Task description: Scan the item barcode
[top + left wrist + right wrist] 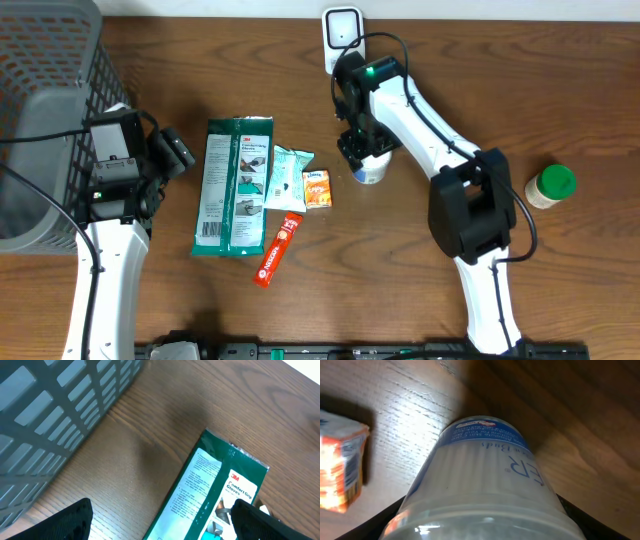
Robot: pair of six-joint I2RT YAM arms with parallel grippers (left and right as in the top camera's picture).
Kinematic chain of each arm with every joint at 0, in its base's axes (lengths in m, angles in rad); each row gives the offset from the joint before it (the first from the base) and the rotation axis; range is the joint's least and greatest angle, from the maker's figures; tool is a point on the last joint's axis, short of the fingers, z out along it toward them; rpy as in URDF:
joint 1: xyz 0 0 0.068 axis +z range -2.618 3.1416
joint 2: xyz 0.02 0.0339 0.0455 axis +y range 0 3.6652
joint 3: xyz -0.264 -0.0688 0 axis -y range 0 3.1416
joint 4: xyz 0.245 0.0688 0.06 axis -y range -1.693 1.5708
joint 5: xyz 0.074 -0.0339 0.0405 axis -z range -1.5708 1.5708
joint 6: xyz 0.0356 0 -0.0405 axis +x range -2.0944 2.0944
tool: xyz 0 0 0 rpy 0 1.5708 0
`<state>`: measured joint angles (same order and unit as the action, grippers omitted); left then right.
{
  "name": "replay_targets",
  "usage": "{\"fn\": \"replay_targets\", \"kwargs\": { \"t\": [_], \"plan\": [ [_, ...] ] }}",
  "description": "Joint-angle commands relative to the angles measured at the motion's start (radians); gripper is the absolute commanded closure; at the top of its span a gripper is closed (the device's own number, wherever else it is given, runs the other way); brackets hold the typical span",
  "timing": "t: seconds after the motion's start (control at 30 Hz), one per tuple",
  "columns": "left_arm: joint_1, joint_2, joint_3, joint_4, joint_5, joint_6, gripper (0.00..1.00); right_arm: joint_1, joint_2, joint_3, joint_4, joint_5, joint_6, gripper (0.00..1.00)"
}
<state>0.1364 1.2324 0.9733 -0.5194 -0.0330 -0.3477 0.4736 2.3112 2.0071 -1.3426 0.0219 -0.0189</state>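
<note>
Arm [428,122] angled down, right tool [360,148] clamped on cotton-bud tub [485,475]; left tool [162,521] apart, over glove pack [205,495].

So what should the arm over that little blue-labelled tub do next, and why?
Probably move the right hand to the scanner with the cotton bud tub. Its fingers flank the tub, which is being lifted off the table, and the white scanner it must reach sits apart.

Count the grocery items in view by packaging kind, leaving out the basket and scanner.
Flat packets: 3 (3M gloves pack, tissue pack, red sachet)
Boxes: 1 (small orange box)
Tubs and jars: 2 (cotton buds tub, green-lidded jar)
Total: 6
</note>
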Motion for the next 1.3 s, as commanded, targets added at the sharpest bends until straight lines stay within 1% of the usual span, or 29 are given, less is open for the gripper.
{"fn": "replay_targets", "kwargs": {
  "t": [0.0,0.1,0.13,0.17,0.2,0.23,0.47,0.67,0.77,0.9,1.27],
  "plan": [
    [0.003,-0.009,0.026,0.000,-0.012,-0.006,0.12,0.006,-0.126,0.005,0.000,-0.005,0.016,0.42],
    [0.003,-0.009,0.026,0.000,-0.012,-0.006,0.12,0.006,-0.213,0.005,0.004,-0.005,0.047,0.47],
    [0.003,-0.009,0.026,0.000,-0.012,-0.006,0.12,0.006,-0.241,0.005,0.003,-0.005,0.057,0.54],
    [0.003,-0.009,0.026,0.000,-0.012,-0.006,0.12,0.006,-0.274,0.005,0.000,-0.005,0.069,0.67],
    [0.003,-0.009,0.026,0.000,-0.012,-0.006,0.12,0.005,-0.306,0.005,-0.004,-0.005,0.075,0.85],
    [0.003,-0.009,0.026,0.000,-0.012,-0.006,0.12,0.005,-0.343,0.005,-0.009,-0.005,0.079,0.99],
    [0.003,-0.009,0.026,0.000,-0.012,-0.006,0.12,0.005,-0.556,0.005,0.009,-0.004,0.084,0.99],
    [0.003,-0.009,0.026,0.000,-0.012,-0.006,0.12,0.005,-0.650,0.005,0.126,-0.004,0.085,0.99],
    [0.003,-0.009,0.026,0.000,-0.012,-0.006,0.12,0.005,-0.649,0.005,0.190,-0.001,0.085,0.99],
    [0.003,-0.009,0.026,0.000,-0.012,-0.006,0.12,0.005,-0.609,0.005,0.303,0.058,0.081,0.99],
    [0.003,-0.009,0.026,0.000,-0.012,-0.006,0.12,0.005,-0.415,0.005,0.615,0.180,0.070,0.99]
  ]
}}
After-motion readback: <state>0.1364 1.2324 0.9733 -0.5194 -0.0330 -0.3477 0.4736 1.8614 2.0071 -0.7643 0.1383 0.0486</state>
